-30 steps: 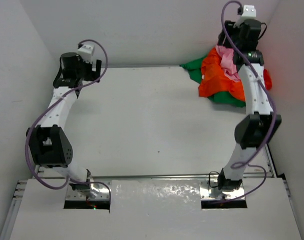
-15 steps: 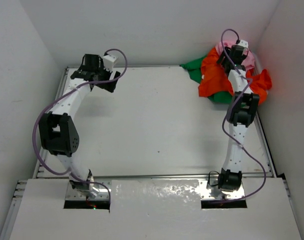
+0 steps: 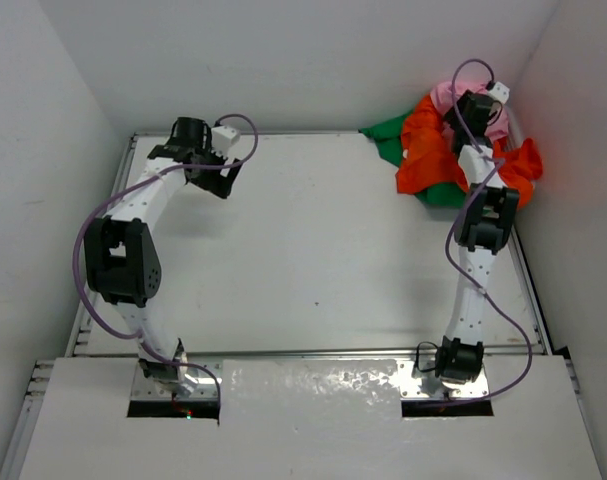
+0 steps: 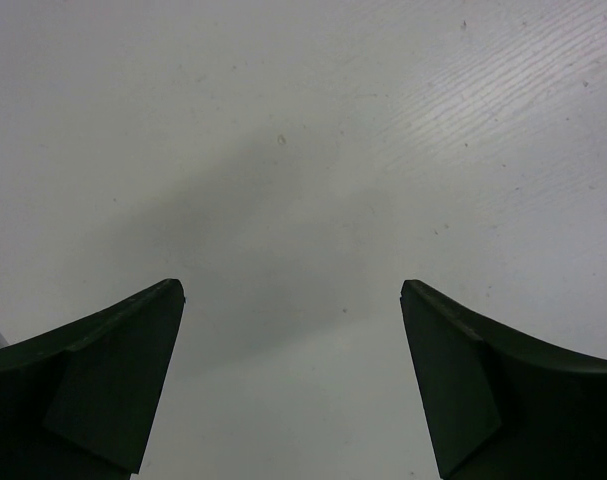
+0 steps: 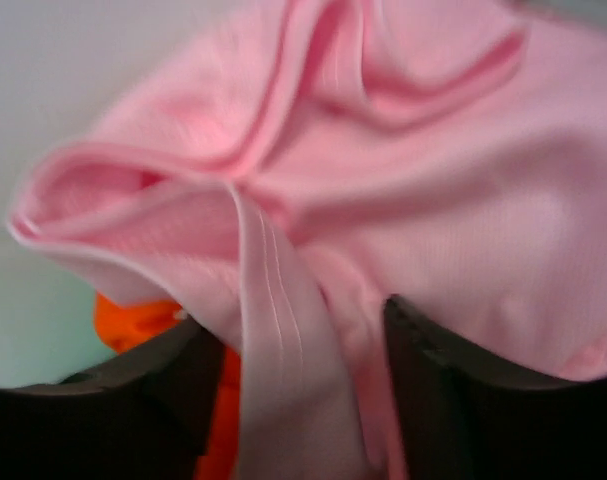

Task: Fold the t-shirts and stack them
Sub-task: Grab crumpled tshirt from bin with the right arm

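The t-shirts lie in one crumpled pile in the far right corner. The pink one (image 3: pixel 441 101) is on top, the orange one (image 3: pixel 423 160) is below it, green cloth (image 3: pixel 387 133) sticks out at the left and front, and a redder fold (image 3: pixel 529 160) is at the right. My right gripper (image 3: pixel 473 108) is down in the pile. In the right wrist view its jaws (image 5: pixel 293 320) stand apart with a pink fold (image 5: pixel 283 340) between them, and orange (image 5: pixel 133 320) shows beneath. My left gripper (image 3: pixel 208 160) is open and empty over bare table (image 4: pixel 291 290) at the far left.
White walls (image 3: pixel 283 60) close in the table at the back and both sides. The pile lies against the back right corner. A metal rail (image 3: pixel 313 352) runs along the near edge in front of the arm bases.
My right arm has stretched out and lowered its gripper onto the pink shirt in the pile. My left arm has swung its gripper rightward along the far edge.
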You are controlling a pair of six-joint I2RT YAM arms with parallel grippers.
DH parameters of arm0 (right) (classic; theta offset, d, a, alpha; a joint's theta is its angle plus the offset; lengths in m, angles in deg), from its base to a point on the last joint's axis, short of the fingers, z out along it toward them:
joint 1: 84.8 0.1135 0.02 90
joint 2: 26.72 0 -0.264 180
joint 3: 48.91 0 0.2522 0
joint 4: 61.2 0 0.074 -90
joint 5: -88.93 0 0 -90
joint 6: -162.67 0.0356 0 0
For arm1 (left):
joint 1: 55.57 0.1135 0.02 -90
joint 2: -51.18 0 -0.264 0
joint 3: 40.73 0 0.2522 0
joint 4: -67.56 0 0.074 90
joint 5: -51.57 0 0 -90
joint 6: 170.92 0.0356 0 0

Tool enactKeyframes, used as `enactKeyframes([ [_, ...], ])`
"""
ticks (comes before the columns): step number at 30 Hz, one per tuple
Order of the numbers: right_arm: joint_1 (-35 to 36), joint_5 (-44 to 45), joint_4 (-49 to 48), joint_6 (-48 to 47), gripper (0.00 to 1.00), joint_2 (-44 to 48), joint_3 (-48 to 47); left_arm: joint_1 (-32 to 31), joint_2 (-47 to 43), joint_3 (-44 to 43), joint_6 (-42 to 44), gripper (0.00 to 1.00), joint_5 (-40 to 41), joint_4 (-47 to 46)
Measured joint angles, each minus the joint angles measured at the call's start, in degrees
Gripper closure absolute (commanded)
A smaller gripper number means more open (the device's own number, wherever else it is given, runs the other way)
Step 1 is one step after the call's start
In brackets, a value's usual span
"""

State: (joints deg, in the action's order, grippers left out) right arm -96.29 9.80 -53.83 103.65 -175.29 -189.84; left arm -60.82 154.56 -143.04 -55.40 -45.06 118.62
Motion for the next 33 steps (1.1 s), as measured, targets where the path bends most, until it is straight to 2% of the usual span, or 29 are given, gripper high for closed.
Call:
enactKeyframes([
  [1,-0.2,-0.02,-0.33,0.17,0.56,-0.28,-1.18,0.0,0.0,0.22,0.09,0.12,0.0,0.11],
  [3,-0.66,-0.37,-1.4,0.55,0.75,-0.81,-3.5,0.0,0.0,0.5,0.24,0.12,0.04,0.46],
  [4,-0.83,-0.5,-2.16,0.94,0.97,-0.92,-4.28,0.0,0.0,0.52,0.42,0.12,0.15,0.68],
  [5,-0.92,-0.55,-2.78,0.79,1.0,-0.94,-4.68,0.0,0.0,0.52,0.61,0.12,0.2,0.72],
  [15,-1.49,-3.34,-5.79,-0.24,1.0,-0.68,-3.8,0.02,-0.04,1.01,1.25,0.12,0.46,0.63],
  [18,-1.16,-4.66,-6.47,-1.36,1.0,2.86,1.79,0.02,-0.13,1.75,1.18,0.12,0.44,0.7],
  [22,0.17,-6.36,-6.49,-3.82,1.0,14.82,14.23,0.0,-0.94,2.16,0.37,0.12,0.28,0.37],
  [27,5.31,-9.18,-11.45,-8.35,1.0,39.26,29.46,0.0,-4.39,2.43,-2.54,0.12,0.44,-1.22],
  [30,9.97,-13.35,-15.82,-11.19,1.0,53.66,34.95,0.02,-7.52,2.43,-4.79,0.12,1.14,-2.43],
  [33,15.15,-21.16,-19.5,-12.46,1.0,65.9,37.35,0.11,-11.08,2.43,-6.86,0.1,2.1,-3.23],
])
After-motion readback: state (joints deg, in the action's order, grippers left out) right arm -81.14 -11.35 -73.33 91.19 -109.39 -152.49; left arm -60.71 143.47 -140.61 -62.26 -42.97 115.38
